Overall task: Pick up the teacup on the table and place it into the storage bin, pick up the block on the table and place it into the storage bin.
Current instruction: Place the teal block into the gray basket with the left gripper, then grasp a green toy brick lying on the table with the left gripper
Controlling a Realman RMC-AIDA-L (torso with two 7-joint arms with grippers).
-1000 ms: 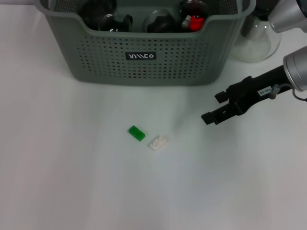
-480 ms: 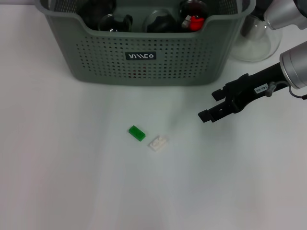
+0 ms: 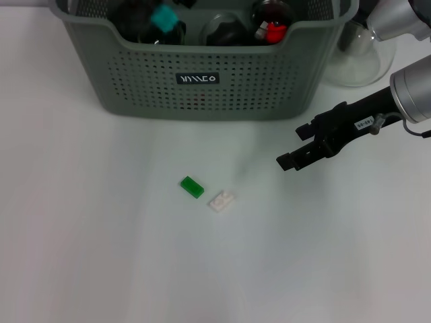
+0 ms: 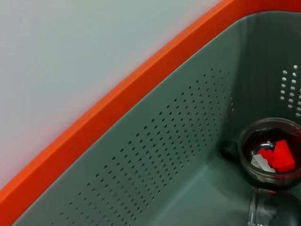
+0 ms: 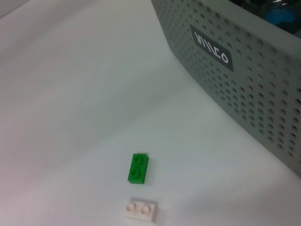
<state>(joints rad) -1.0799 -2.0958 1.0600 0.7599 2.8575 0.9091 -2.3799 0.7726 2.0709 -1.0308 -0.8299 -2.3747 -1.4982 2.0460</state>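
Observation:
The grey-green storage bin [image 3: 202, 74] stands at the back of the table. Inside it a dark glass teacup [image 3: 269, 20] holds red pieces; the left wrist view shows that teacup [image 4: 269, 153] against the bin's inner wall [image 4: 155, 160]. No teacup stands on the table. A green block [image 3: 192, 186] and a white block [image 3: 221, 201] lie side by side in front of the bin, and both the green block [image 5: 138, 168] and the white block [image 5: 140, 210] show in the right wrist view. My right gripper [image 3: 292, 148] hovers open to the right of the blocks, holding nothing. There is a dark shape with a teal part inside the bin's back left.
A clear glass teapot [image 3: 357, 60] stands to the right of the bin, behind my right arm [image 3: 377, 108]. More dark cups [image 3: 225, 30] lie in the bin. An orange border [image 4: 117, 103] runs along the bin's far side. White table [image 3: 101, 256] spreads to the left of and in front of the blocks.
My right gripper has crept a little to the left, toward the blocks. A teal part has come into sight in the bin's back left. The blocks have not moved.

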